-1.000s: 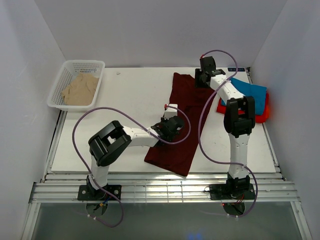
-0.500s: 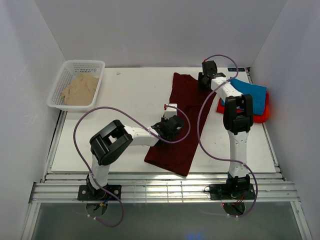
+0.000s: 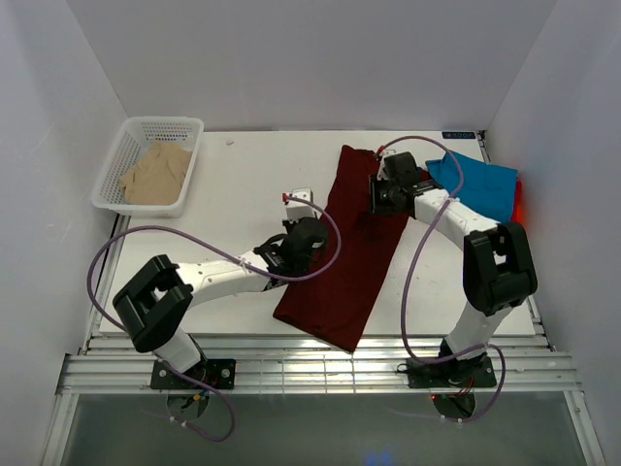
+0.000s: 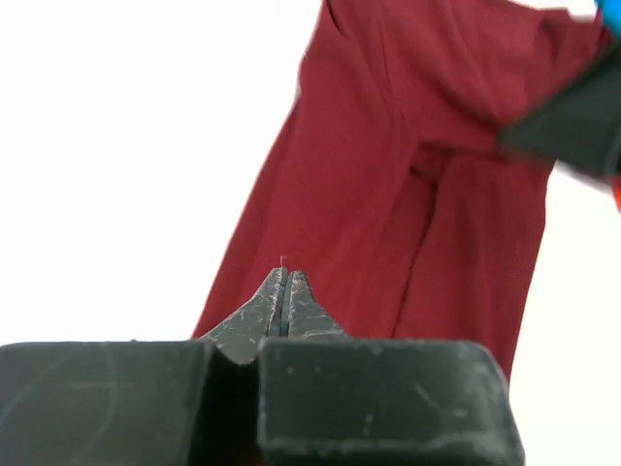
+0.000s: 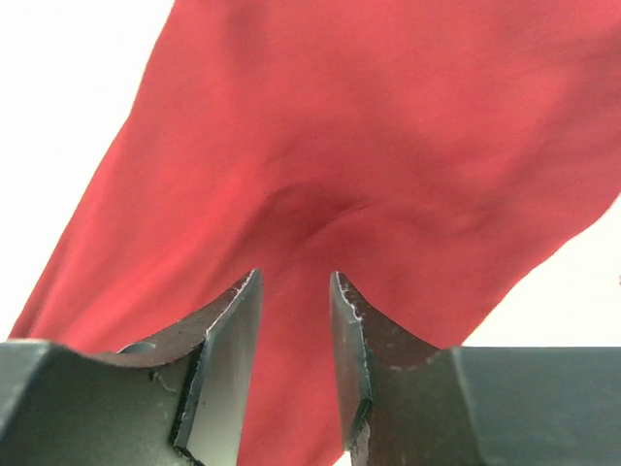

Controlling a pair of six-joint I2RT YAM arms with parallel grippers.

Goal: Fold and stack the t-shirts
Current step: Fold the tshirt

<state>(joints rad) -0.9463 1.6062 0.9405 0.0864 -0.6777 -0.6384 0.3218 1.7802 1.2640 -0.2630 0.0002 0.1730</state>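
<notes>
Tabletop (image 3: 233,194), on which the maroon t-shirt (image 3: 344,272) is laid lengthwise at centre, narrowed to a long strip but not yet folded short or stacked. The beige t-shirt (image 3: 155,173) is seen crumpled in the basket (image 3: 163,120), far left. At far right the teal t-shirt (image 3: 482,183) is stacked on the red-orange t-shirt (image 3: 517,206), of which only an edge is shown. The left tool (image 4: 284,282), pressed together, is set at the strip's left edge; whether cloth is pinched cannot be told. The right tool (image 5: 294,282) is held narrowly spread over the far end.

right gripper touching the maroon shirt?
Cannot tell. In the right wrist view the right gripper hangs open over the maroon shirt, but neither contact nor a gap shows plainly.
</notes>
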